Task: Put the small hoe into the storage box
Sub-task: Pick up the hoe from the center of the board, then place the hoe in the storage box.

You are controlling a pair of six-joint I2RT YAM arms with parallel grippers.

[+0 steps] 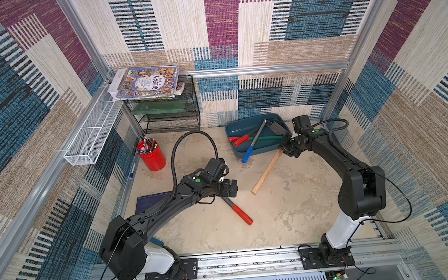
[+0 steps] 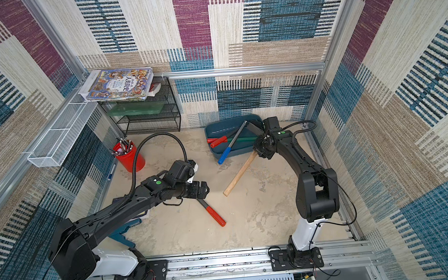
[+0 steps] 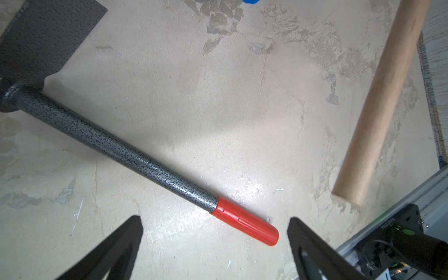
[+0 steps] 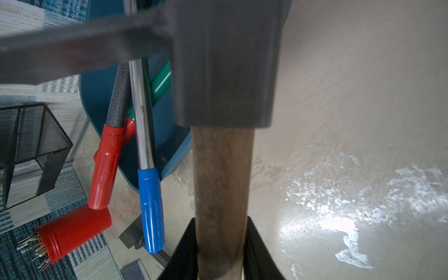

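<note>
In both top views, our right gripper (image 1: 284,149) clamps the small hoe (image 1: 268,171) at the storage box's (image 1: 239,128) near right corner, handle hanging outside. Left wrist: our left gripper (image 3: 214,219) gapes idle. Right wrist: crowded tool handles (image 4: 150,208) could snag the head.

A bench (image 1: 287,216) walled on three sides. At the back, right of centre, sits the storage box (image 1: 239,126). Several long tools (image 1: 257,136) lie in it, with handles poking over its front rim. The small hoe (image 1: 268,171) slants from the box's front right corner forward and leftward. The right end effector (image 1: 283,150) is clamped on it near the head. Front centre, another tool (image 1: 241,213) lies on the bench beneath the spread left end effector (image 1: 233,189). Back left stands a wire rack (image 1: 171,117) with books (image 1: 149,82) on top and a pen pot (image 1: 154,156) before it.
</note>
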